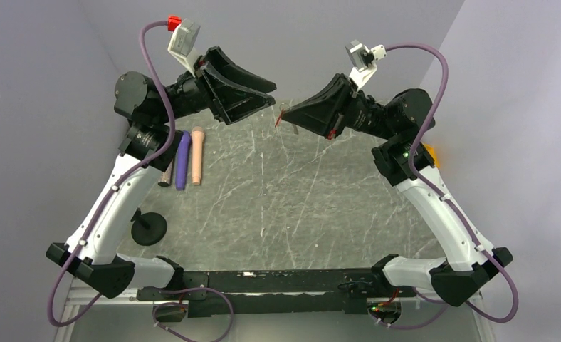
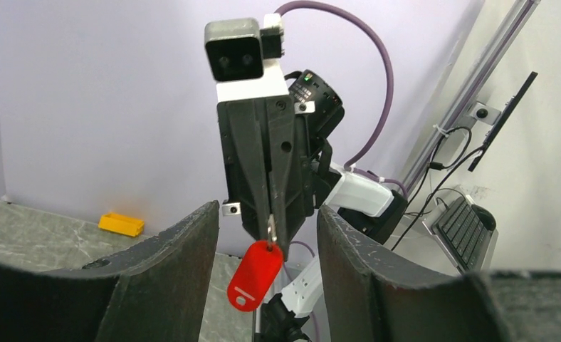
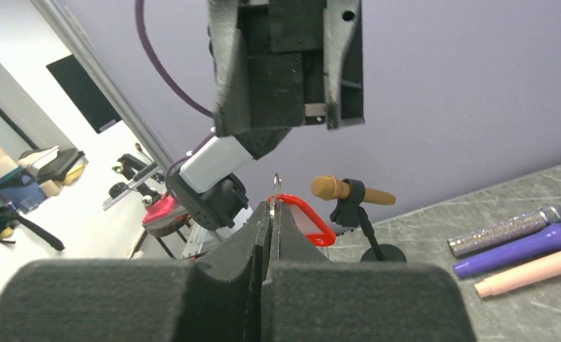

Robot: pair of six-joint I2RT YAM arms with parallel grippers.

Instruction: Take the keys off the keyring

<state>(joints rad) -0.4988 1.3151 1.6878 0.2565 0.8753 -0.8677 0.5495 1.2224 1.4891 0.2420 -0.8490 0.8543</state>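
Right claw (image 3: 271,214) pinches keyring (image 2: 255,274) aloft — left claw (image 1: 273,95) agape, facing it.

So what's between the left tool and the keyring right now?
Nothing: in the top view a bare gap separates the open left tool from the keyring, which the right tool pinches.

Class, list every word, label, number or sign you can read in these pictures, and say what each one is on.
No text can be read anywhere.
On the keyring, the red tag bears a pale strip with nothing legible on it.
On the keyboard, the key markings are too small to read.
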